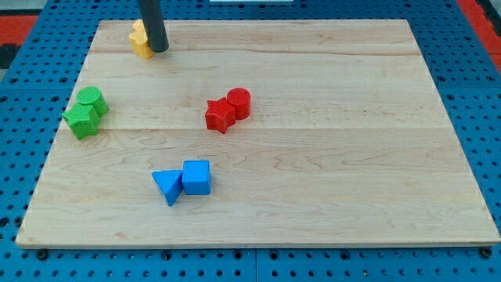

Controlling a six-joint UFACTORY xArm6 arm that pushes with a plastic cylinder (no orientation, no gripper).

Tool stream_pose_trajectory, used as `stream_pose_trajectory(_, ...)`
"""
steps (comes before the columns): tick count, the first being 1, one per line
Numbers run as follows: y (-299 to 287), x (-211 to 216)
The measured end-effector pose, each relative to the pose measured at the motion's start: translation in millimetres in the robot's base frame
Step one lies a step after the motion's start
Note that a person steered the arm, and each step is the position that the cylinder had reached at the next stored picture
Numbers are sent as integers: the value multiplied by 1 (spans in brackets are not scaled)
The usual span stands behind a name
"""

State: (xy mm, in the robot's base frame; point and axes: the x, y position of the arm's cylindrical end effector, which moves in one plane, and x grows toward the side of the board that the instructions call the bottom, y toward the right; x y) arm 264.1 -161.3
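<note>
Across the whole view lay the wooden surface (pixel 329 157), a pale board of glued planks resting on a blue pegboard (pixel 485 117); a strip of red pegboard (pixel 23 27) showed at the view's top left. Down from the view's top came the dark rod, and my tip (pixel 159 50) stood at the board's top-left part, touching or just beside 2 yellow blocks (pixel 140 39) bunched against its left side; the rod hid part of them, so their shapes could not be made out. No jaws exist on this arm, so nothing was clasped; the rod only leaned against the yellow pair.

Well apart from my tip, 3 other pairs sat touching: at the view's left edge a green cylinder (pixel 93 99) against a green star-like block (pixel 81 120); near the middle a red cylinder (pixel 239 103) against a red star block (pixel 220 116); toward the view's bottom a blue cube (pixel 196 177) beside a blue triangle block (pixel 167 186).

Every colour was thus gathered in its own pair. No brand, label or writing could be read anywhere.
</note>
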Motion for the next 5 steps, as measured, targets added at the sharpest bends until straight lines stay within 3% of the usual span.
stream_pose_trajectory(1, 32, 1)
stream_pose_trajectory(2, 100, -13)
stream_pose_trajectory(5, 139, -13)
